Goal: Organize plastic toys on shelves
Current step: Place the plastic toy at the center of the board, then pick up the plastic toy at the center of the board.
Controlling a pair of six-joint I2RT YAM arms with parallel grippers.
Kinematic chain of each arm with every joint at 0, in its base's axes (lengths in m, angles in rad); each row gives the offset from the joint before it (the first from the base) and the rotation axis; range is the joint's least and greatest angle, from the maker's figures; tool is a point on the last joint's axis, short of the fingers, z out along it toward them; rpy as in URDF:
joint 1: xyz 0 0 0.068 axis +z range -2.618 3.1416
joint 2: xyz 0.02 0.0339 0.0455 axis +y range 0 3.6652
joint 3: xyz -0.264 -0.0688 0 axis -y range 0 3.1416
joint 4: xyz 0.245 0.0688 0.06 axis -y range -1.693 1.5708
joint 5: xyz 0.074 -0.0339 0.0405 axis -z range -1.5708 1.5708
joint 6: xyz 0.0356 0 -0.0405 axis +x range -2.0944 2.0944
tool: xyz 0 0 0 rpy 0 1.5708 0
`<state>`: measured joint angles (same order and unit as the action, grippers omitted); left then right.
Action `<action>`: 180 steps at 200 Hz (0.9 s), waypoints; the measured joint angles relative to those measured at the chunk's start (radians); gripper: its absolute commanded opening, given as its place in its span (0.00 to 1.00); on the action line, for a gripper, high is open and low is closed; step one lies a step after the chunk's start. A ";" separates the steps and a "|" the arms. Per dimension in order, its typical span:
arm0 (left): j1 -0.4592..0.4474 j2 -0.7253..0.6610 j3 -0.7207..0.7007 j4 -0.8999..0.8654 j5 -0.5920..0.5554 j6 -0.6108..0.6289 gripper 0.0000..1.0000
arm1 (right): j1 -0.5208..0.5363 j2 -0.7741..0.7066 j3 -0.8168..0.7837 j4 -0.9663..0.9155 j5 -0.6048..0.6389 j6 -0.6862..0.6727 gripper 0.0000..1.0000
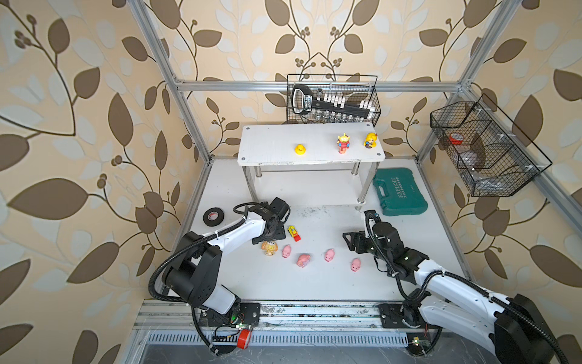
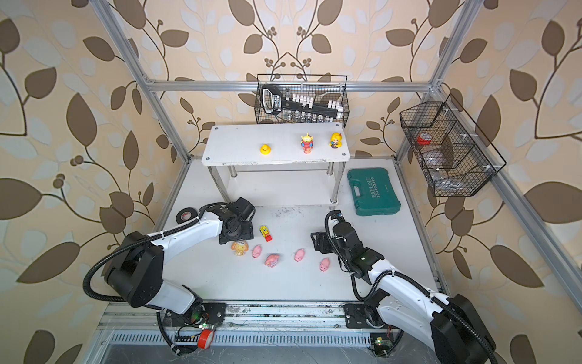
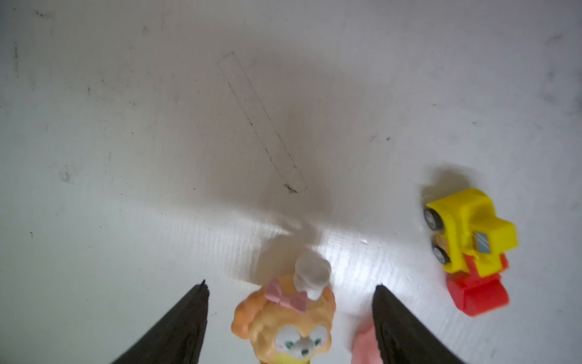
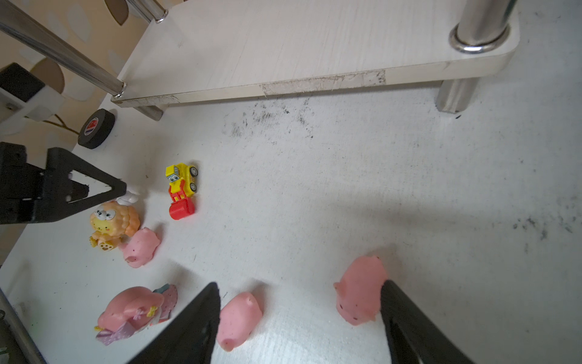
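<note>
i'm hovering the left claw (image 3: 290, 284) with its jaws spread either side of the orange animal with bow (image 3: 283, 324), not yet pinching, because that toy looks like my next pick; the yellow-red vehicle (image 3: 466, 239) is lying just outside one finger. i'm holding the right claw (image 4: 300, 283) open too, low over the table, a pink piglet (image 4: 239, 318) just inside one finger and a second piglet (image 4: 359, 290) by the other. the shelves (image 1: 271, 148) are standing well beyond both claws, with the yellow duck (image 1: 300, 149), alien (image 1: 343, 143) and yellow doll (image 1: 370, 140) already on the top board.

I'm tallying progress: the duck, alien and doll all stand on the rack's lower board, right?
Not the lower board. Both top views show the duck, alien and doll all standing on the rack's top board.
</note>
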<state>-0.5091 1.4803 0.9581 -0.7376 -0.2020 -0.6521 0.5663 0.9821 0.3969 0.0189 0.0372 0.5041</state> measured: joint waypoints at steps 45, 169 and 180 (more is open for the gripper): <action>0.045 -0.100 0.107 -0.180 0.120 0.050 0.81 | 0.000 0.003 0.000 0.000 0.000 0.000 0.78; 0.053 0.153 0.130 -0.228 0.187 0.174 0.81 | 0.000 0.017 0.000 0.000 -0.001 -0.007 0.79; 0.059 0.179 0.130 -0.223 0.194 0.175 0.80 | 0.000 0.016 0.000 0.000 -0.001 -0.007 0.79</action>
<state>-0.4500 1.6596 1.0878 -0.9604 -0.0082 -0.4774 0.5663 0.9985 0.3969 0.0193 0.0360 0.4969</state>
